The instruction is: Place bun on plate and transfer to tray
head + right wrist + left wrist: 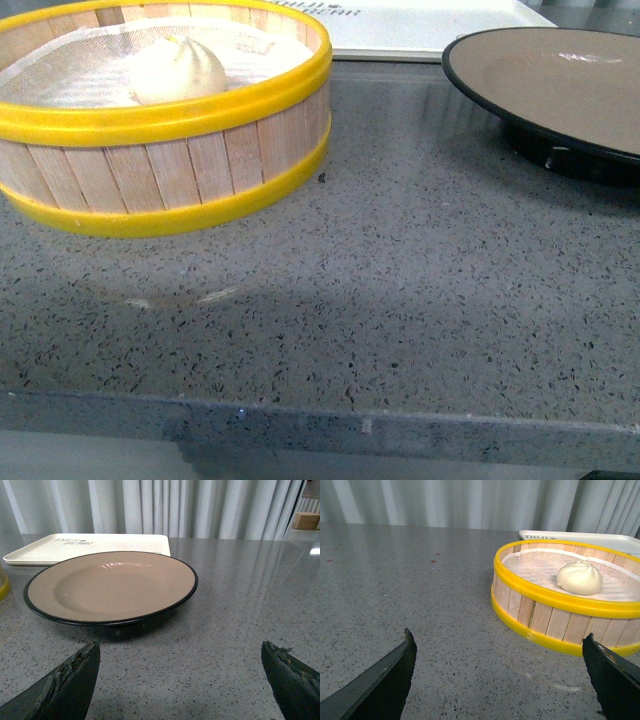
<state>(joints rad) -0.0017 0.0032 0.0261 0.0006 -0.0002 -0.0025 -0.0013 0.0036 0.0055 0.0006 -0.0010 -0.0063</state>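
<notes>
The creamy-white bun [178,68] [579,578] rests on white cloth inside a yellow-rimmed wooden steamer basket [190,160] [555,615] at the front view's left. The brown plate [560,80] [110,585] with a black rim stands empty at the right. Behind both lies the white tray [420,25] [90,547] [580,536]. My left gripper [497,645] hangs open above the counter, short of the basket. The right gripper [179,650] is open too, short of the plate. Neither arm shows in the front view.
Everything stands on a grey speckled stone counter [400,290] whose front edge runs low across the front view. Pale curtains [200,507] hang behind it. A small wooden box [306,520] sits at the far right in the right wrist view.
</notes>
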